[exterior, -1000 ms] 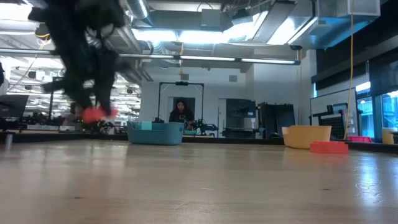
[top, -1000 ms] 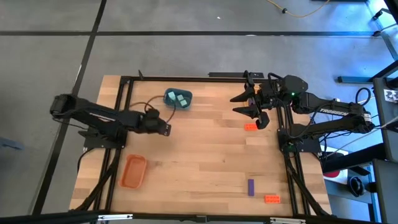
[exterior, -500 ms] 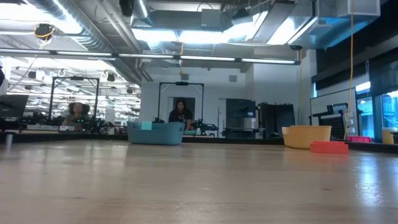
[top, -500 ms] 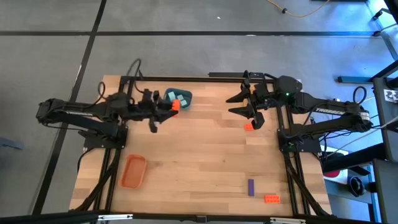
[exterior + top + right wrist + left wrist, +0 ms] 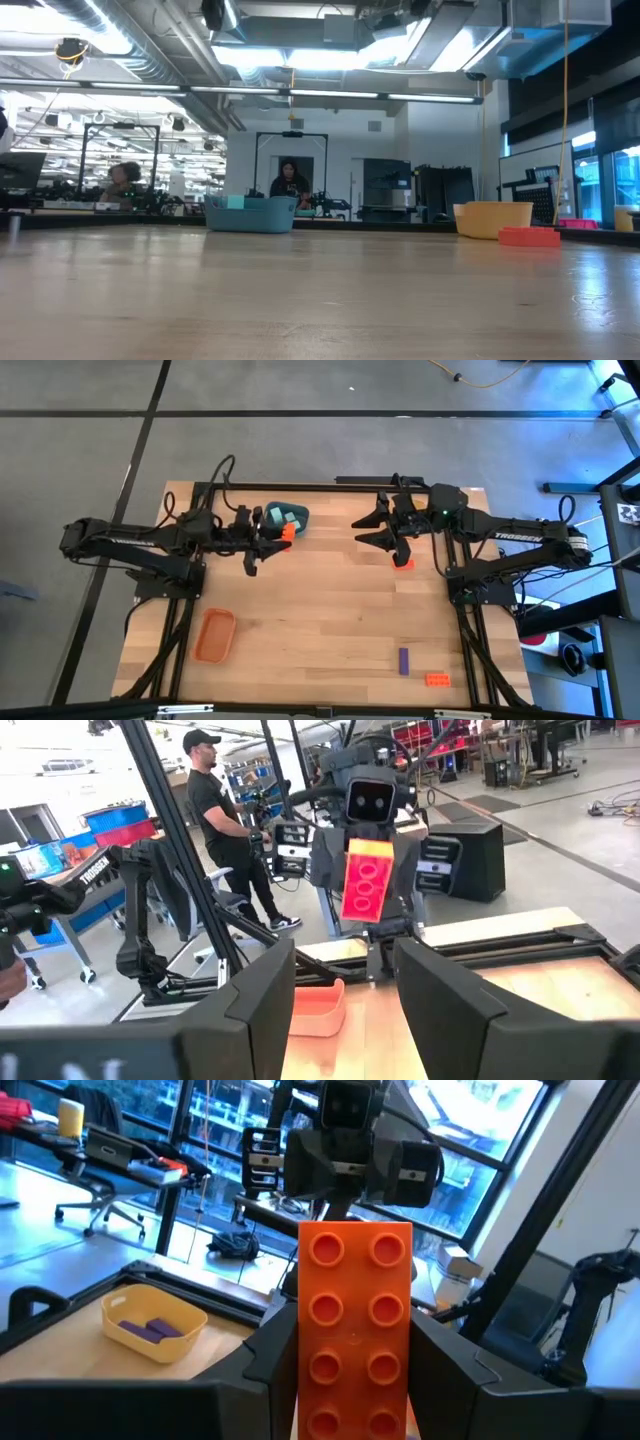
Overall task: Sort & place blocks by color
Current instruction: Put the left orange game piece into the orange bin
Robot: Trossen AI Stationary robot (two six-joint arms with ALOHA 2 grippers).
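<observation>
An orange-red block (image 5: 353, 1325), clamped upright in the left gripper (image 5: 268, 540), hangs beside the blue tray (image 5: 298, 512); a second ago that gripper sat lower mid-table. The right gripper (image 5: 377, 532), fingers spread and empty, has shifted slightly inward.

1. Tray with blocks (image 5: 287, 517) sits at the table's upper centre-left.
2. A second tray (image 5: 214, 636) lies lower left.
3. Two blocks (image 5: 404, 660) (image 5: 436, 680) rest lower right, just beside each other.

Wooden table (image 5: 320, 600): blue tray (image 5: 287, 518), orange tray (image 5: 214, 636), purple block (image 5: 403, 660), two orange blocks (image 5: 437, 680).
</observation>
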